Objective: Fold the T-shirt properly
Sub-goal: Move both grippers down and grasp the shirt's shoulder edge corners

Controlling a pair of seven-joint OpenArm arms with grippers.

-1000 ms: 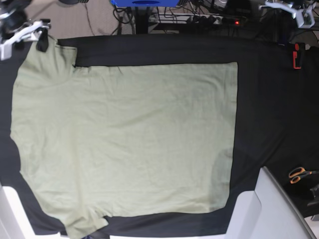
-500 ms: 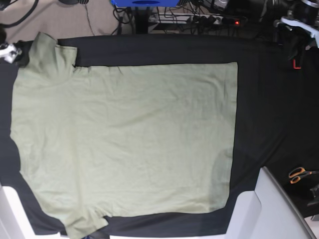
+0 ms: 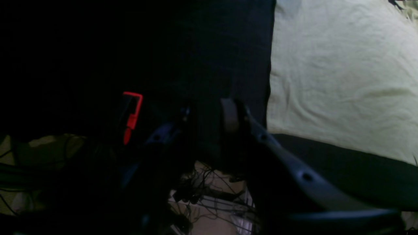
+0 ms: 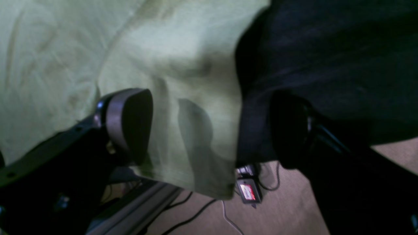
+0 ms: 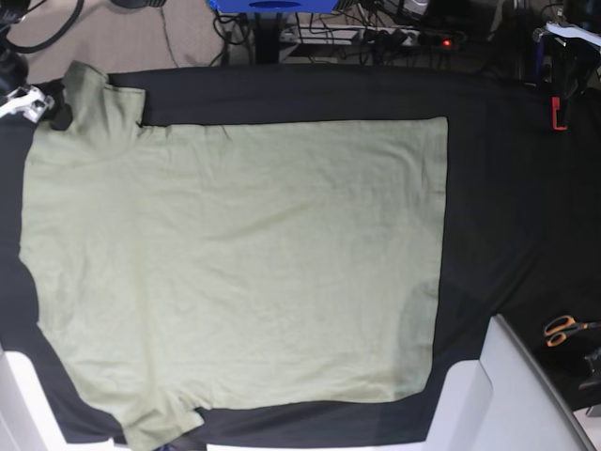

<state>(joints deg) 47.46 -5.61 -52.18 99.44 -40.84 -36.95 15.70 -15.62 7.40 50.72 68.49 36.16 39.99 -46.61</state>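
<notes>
Base view, working up from the lower edge: white panels [image 5: 465,404] at the bottom, partly cropped, one at each side. Across most of the black cloth [image 5: 516,235] lies the T-shirt [image 5: 244,263], pale sage green, plain, spread broad and mostly flat. Its lower left runs to a narrow, crumpled tongue with a small turned flap; the lower edge waves gently, the right edge is nearly straight. Soft creases run down the left half. Orange-handled scissors [image 5: 563,330] lie well apart at the right, cropped by the frame. Farther up, the shirt's top edge runs fairly straight to a squarish right corner; at top left a bunched peak of fabric rises beside a small folded flap. There the right gripper [image 4: 209,127] stands wide, fingers either side of the fabric, nothing clenched. Whether either finger touches it, cannot tell. The left gripper [image 3: 207,111] is over by the far right corner, a modest gap between its blurred fingertips, no fabric in it. A red-and-black tool [image 3: 132,114] lies near it on the cloth. Collar and neck label not made out; any layers beneath the top face are hidden. Both arms are cut off by the base frame; a blue object [image 5: 272,5] at the top edge is cropped too, identity unclear.
</notes>
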